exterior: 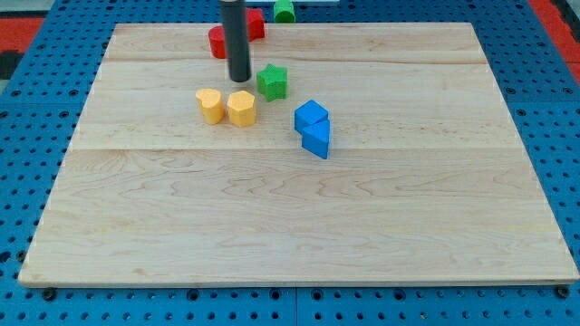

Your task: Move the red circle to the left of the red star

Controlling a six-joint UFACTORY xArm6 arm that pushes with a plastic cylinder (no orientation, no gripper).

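Wooden board (299, 217) on blue pegboard carries no readable writing. Near the frame's top, my tip (239, 80) grips nothing, just below the red circle (217, 42); the red star (256, 23) sits upper right of it.

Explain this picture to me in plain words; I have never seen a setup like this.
One camera looks down at a wooden board on a blue pegboard. The dark rod is a robot arm's pusher; its tip holds nothing and only slides blocks. It stands just above two yellow blocks, left of a green star. Partly hidden behind the rod are two red blocks, shapes unclear. A green block sits at the view's top; two touching blue blocks lie right.
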